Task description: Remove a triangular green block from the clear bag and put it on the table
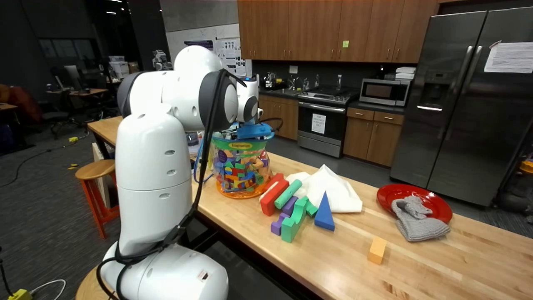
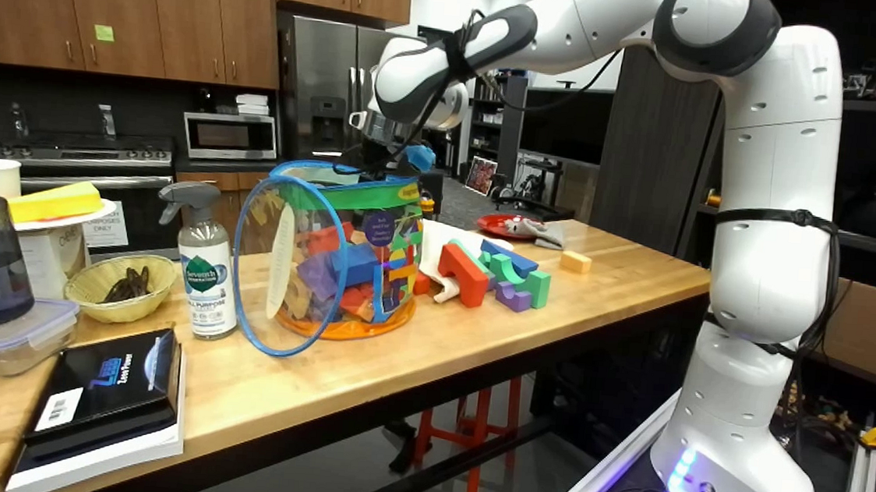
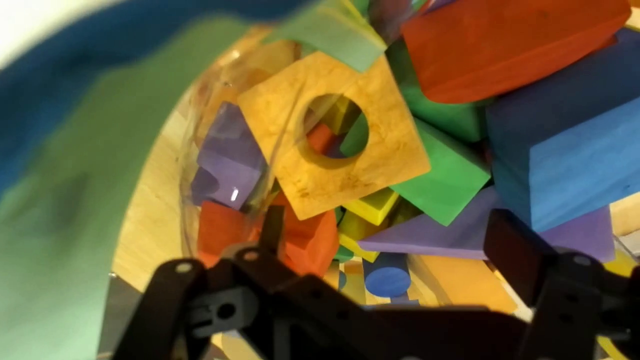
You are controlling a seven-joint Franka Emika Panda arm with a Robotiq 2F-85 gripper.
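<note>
The clear bag (image 2: 363, 199) stood on the tabletop (image 1: 449, 271), heaped inside with coloured blocks (image 3: 570, 165); the hand (image 3: 387, 225) pointed down at its mouth, fingers apart in the wrist view, with blocks showing between them; there a green block (image 3: 442, 175) lay beside a yellow block with a round hole (image 3: 392, 127), but whether the green one was triangular I could not tell; outside the bag, in an exterior view, a blue triangular block (image 1: 325, 214) rested near a white cloth (image 1: 335, 191).
</note>
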